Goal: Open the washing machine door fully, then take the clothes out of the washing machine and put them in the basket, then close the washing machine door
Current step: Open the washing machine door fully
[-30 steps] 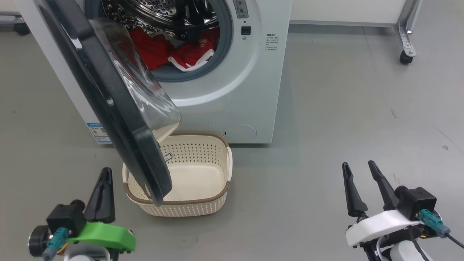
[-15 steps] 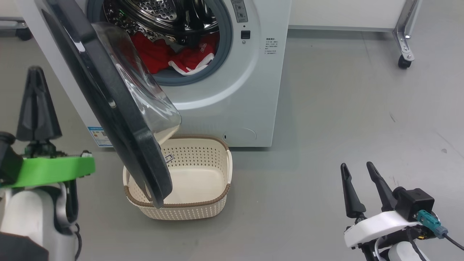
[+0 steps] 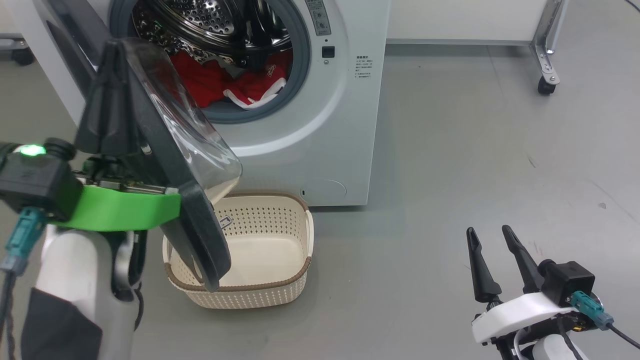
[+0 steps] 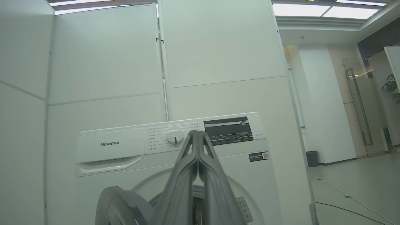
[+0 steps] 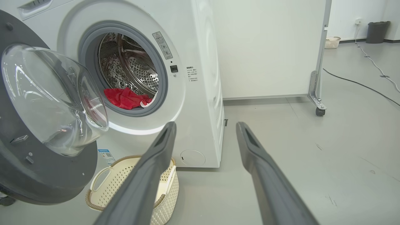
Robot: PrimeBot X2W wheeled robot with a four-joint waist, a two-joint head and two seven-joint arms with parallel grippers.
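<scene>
- The big white front-loading washing machine point(image 3: 320, 130) was seen standing on a grey floor point(image 3: 450, 150), with its grey rubber gasket and perforated steel drum exposed.
- The large round washing machine door point(image 3: 197, 225), a wide black ring around a bulging clear glass bowl, was found swung partly open on the machine's left-hand side.
- In the head view the door's lower edge was seen overlapping the basket.
- The red clothes with white trim point(image 3: 210, 82) were seen lying in the bottom of the drum, one white-edged fold draped toward the gasket.
- The small cream perforated plastic basket with a brown woven-look rim point(image 3: 260, 292) was seen on the floor, close against the machine's front.
- The left claw point(image 3: 111, 47), on a green wrist mount, was raised beside the door's outer face with its dark fingers pressed fully together and nothing held. Contact with the door could not be told.
- The right claw point(image 3: 488, 231) was held low over bare floor, well apart from the basket, its fingers spread wide and gripping nothing.
- A metal leg on a castor point(image 3: 545, 85) was seen behind, under a white panel.
</scene>
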